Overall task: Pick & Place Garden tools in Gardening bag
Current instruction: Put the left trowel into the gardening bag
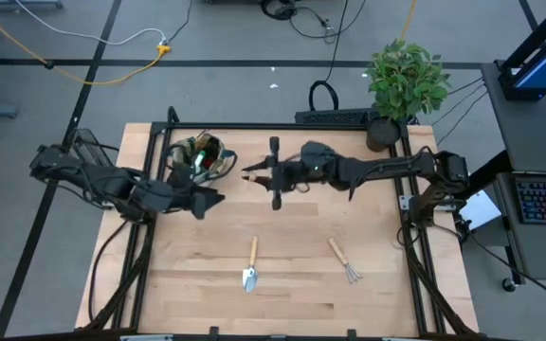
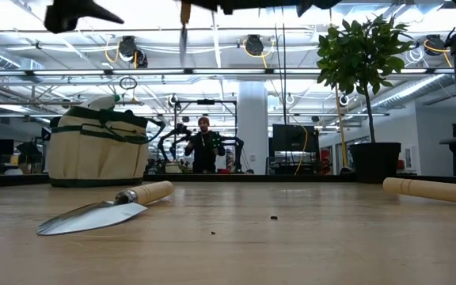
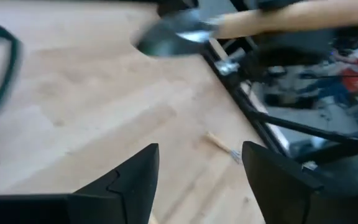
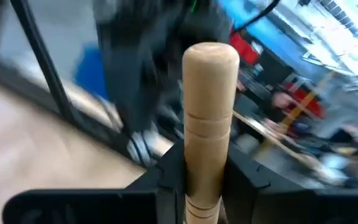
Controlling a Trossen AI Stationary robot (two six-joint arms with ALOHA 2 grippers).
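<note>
Even, bright overhead lighting; ceiling lamps (image 2: 253, 43) glare white in the low view, silhouetting the potted plant (image 2: 362, 59). Table (image 1: 292, 284) shadows are soft. Both wrist views show motion blur, with the wooden handle (image 4: 209, 124) comparatively sharp against a smeared background.

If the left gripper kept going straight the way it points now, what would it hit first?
Probably the table top, near the hand rake; the open left gripper aims below the trowel held up by the right gripper, though depth is unclear.
</note>
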